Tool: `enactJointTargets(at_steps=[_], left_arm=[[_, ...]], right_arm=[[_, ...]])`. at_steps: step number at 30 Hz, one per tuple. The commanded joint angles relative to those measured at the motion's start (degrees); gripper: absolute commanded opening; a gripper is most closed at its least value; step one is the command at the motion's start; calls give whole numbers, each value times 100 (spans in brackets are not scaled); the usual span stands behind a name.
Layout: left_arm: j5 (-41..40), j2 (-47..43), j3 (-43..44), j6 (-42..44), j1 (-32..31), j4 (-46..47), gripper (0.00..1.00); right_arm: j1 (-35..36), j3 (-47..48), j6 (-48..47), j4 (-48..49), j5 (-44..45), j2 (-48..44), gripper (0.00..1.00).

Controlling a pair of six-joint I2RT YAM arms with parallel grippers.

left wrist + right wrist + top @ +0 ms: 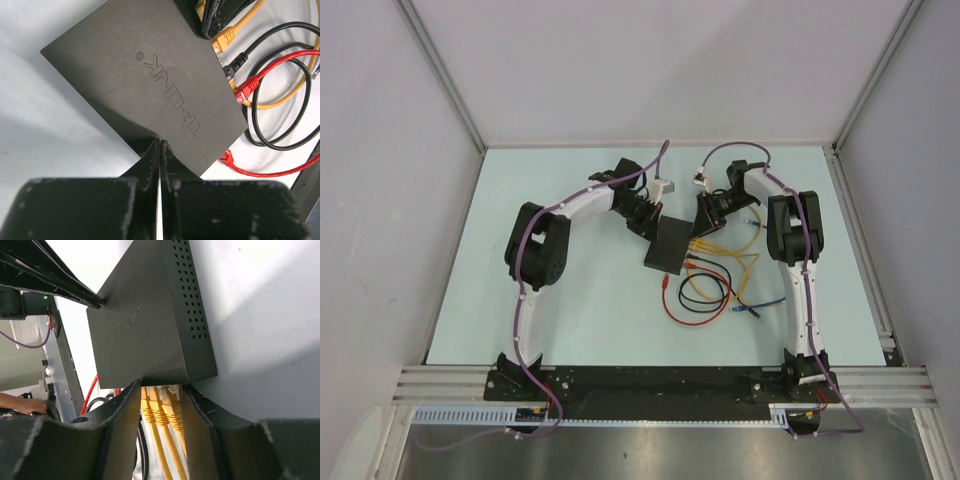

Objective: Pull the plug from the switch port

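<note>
The switch [668,246] is a flat black box lying mid-table, its socket edge turned toward the right arm. In the right wrist view, three yellow plugs [162,407] sit side by side in the switch [145,330], and my right gripper [161,386] is part open around them, right at the port edge. A black plug [235,64] and a red plug [246,86] occupy neighbouring sockets. My left gripper [161,142] is shut with nothing in it, its tip pressing on the switch [150,85] at the corner far from the sockets.
Yellow cables [730,250], a red cable loop [695,300] and a black cable lie in front of the switch. A loose red plug [227,157] rests beside it and a blue plug [750,312] farther right.
</note>
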Motion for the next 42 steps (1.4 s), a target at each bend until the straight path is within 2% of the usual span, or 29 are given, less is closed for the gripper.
enactJointTargets(at_steps=[1, 9, 12, 14, 20, 37, 42], left_arm=[[-296, 149, 101, 108, -40, -2, 1], [-331, 140, 66, 134, -57, 7, 1], [-331, 140, 84, 134, -66, -1, 1], [-340, 132, 75, 134, -66, 7, 1], [-366, 140, 75, 152, -84, -10, 1], [-384, 149, 57, 161, -93, 7, 1], [-393, 149, 57, 161, -92, 7, 1]], right_arm=[[-18, 72, -17, 169, 877, 206, 40], [-114, -25, -43, 134, 842, 224, 36], [-211, 10, -60, 47, 554, 294, 42], [-246, 28, -139, -42, 455, 303, 42], [-246, 63, -430, -218, 534, 347, 41], [70, 195, -34, -16, 1158, 452, 37], [193, 476, -95, -297, 1316, 646, 31]])
